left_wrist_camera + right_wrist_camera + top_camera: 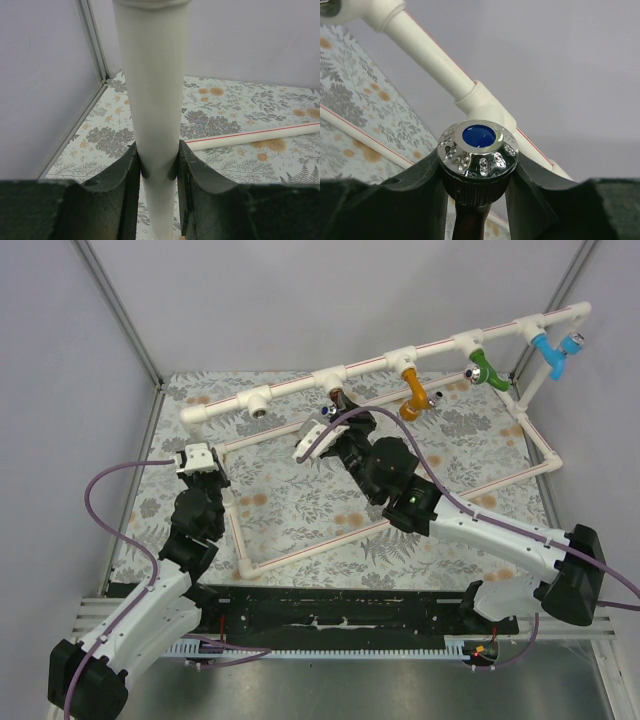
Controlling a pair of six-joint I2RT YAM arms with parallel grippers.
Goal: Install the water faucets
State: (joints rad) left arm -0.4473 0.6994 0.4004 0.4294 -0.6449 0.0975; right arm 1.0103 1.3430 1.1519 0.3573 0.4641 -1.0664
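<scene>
Honestly, the thing I'd watch is the dark brown faucet (470, 222). The right gripper (478, 167) has its jaws pressed against either side of the chrome knob (478, 145), right up under a tee (487, 105) on the top rail, and a rounded shiny cap is a poor thing to hold. If the pads slip during a turn, the knob could spin without the body going in, or the faucet could drop to the patterned table (300, 510). A tilted start could also cross the thread, and I can't tell whether the metal end is in the tee at all. The left gripper (159, 167) is clenched on a white pipe (152, 75) of the frame; if that hold gives, I'd expect the whole frame to twist under the right arm's push. The orange faucet (412, 392) hangs from the next tee along, before the green tap (487, 371) and blue tap (552, 352). Only the overhead view shows that row and an unfilled tee (258, 403) to the left. Only the right wrist view shows the pads meeting the knob, and only the left wrist view shows the pipe pinched with no gap
</scene>
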